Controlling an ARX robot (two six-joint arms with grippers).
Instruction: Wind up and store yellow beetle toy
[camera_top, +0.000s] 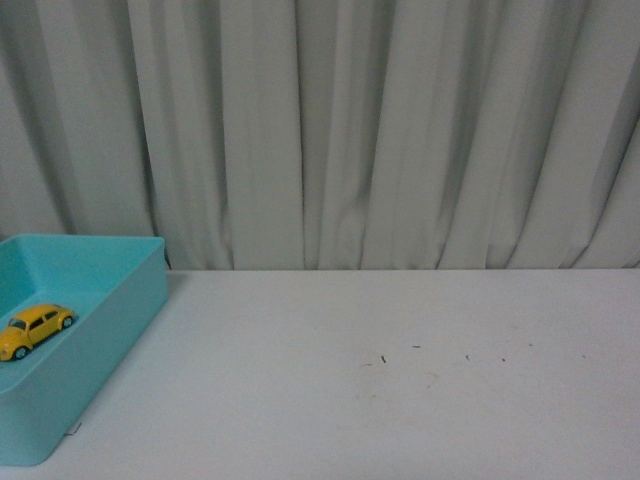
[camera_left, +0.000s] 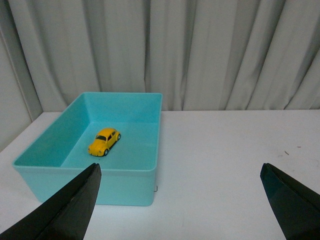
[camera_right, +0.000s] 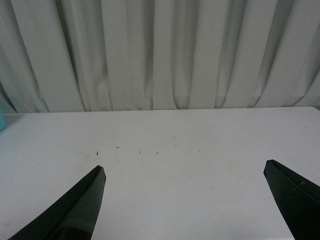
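The yellow beetle toy (camera_top: 35, 329) (camera_left: 104, 141) stands on its wheels on the floor of the teal box (camera_top: 130, 300) (camera_left: 130, 182) at the left of the table. My left gripper (camera_left: 180, 172) hangs open well back from the box, nothing between its black fingertips (camera_left: 80, 200). My right gripper (camera_right: 182, 172) is open too, over bare white tabletop, its fingertips (camera_right: 82, 205) wide apart. Neither gripper shows in the front view.
A white table (camera_top: 400, 380) runs up to a pale grey curtain (camera_top: 350, 130) along its back edge. A few small dark specks (camera_top: 415, 350) mark the middle of the tabletop. The box fills the near left corner.
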